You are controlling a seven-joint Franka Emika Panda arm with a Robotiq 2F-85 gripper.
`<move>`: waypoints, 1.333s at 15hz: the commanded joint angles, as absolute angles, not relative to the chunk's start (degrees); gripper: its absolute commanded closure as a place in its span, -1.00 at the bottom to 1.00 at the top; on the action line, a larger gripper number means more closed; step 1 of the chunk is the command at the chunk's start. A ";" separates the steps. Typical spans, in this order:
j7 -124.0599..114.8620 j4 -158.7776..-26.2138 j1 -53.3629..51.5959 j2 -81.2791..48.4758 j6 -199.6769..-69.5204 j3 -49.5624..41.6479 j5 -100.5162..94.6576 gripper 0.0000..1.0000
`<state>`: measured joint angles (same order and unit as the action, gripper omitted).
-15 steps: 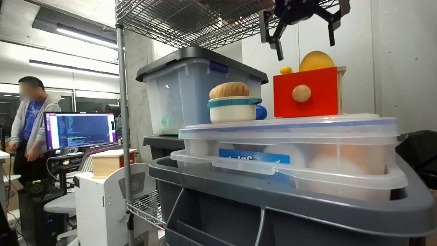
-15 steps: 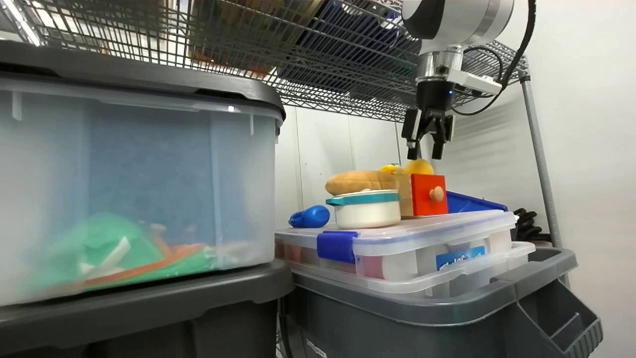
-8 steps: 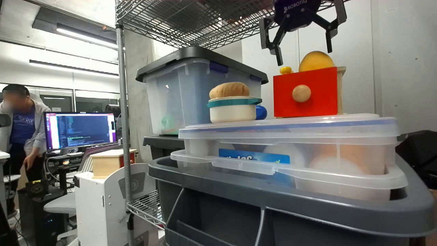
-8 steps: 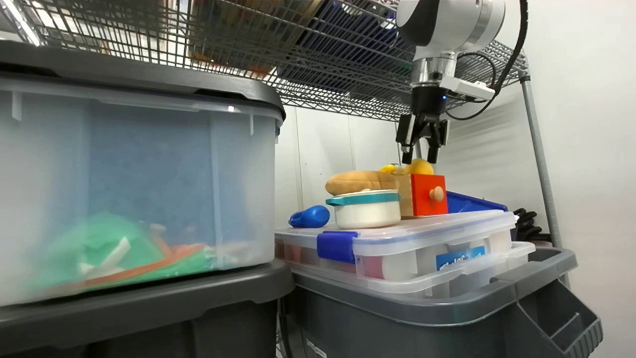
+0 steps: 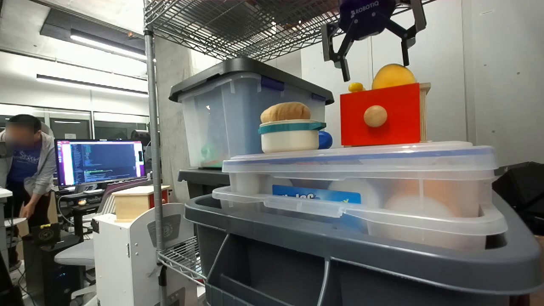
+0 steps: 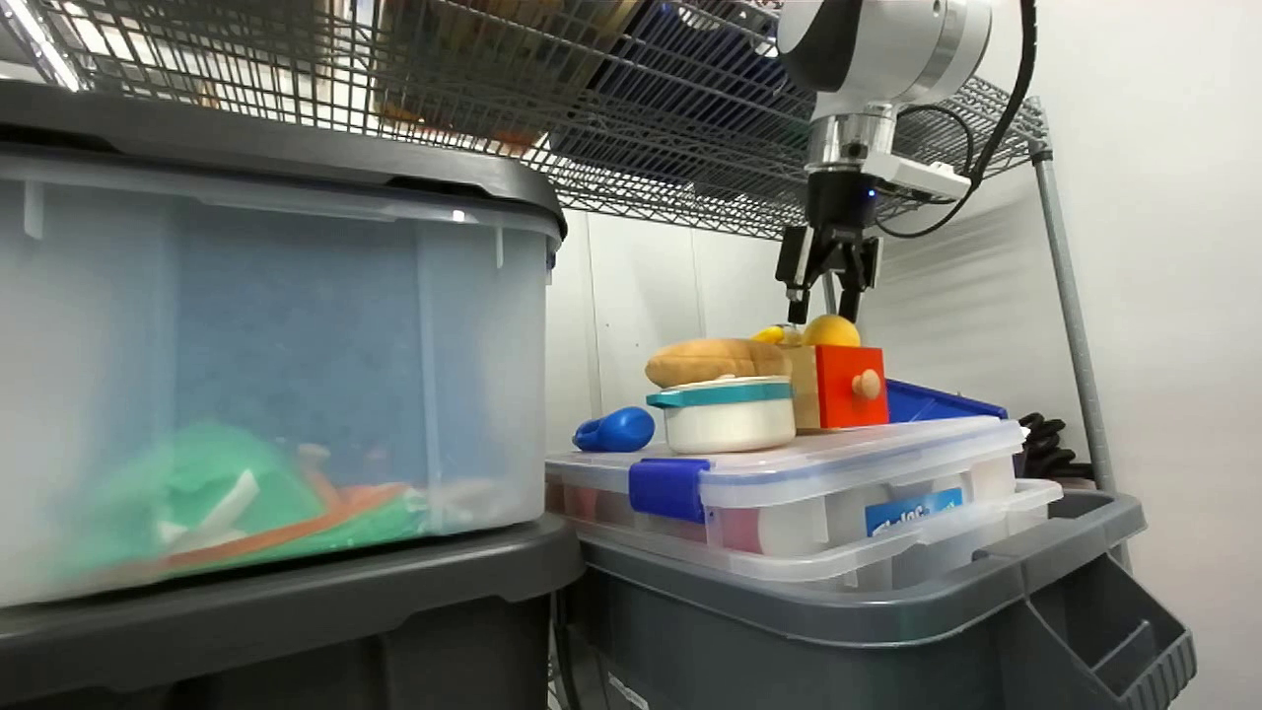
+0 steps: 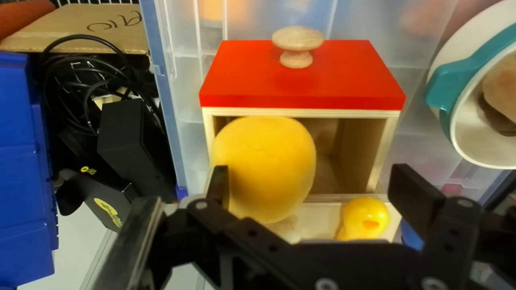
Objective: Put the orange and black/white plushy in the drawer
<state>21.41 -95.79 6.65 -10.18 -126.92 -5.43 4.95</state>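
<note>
The plushy (image 7: 268,161), a smooth yellow-orange ball, rests on top of the wooden box with the red-fronted drawer (image 7: 250,76); no black or white marks show. In the wrist view the drawer stands pulled out, its wooden inside partly hidden by the plushy. Both exterior views show the red front (image 5: 395,114) with its round wooden knob (image 5: 375,116). My gripper (image 5: 375,71) hangs open just above the box. One finger (image 7: 219,183) overlaps the plushy's side in the wrist view; contact cannot be told. Nothing is held.
A yellow rubber duck (image 7: 365,219) sits on the box beside the plushy. Close by stands a cream pot (image 6: 730,419) with a tan plush bun (image 6: 720,363) on it. A blue toy (image 6: 616,430) lies behind the pot. A wire shelf (image 6: 631,118) spans overhead beside the arm.
The open gripper has shifted slightly left in both exterior views, closer over the plushy. The plushy and drawer have not moved. A person in the background has bent over.
</note>
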 commanded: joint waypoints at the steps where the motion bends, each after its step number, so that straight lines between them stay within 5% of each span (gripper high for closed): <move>1: 20.45 -94.44 7.19 -11.03 -125.50 -4.56 5.85 -1.00; 20: 19.67 -94.37 7.40 -13.10 -124.95 -3.95 5.64 -1.00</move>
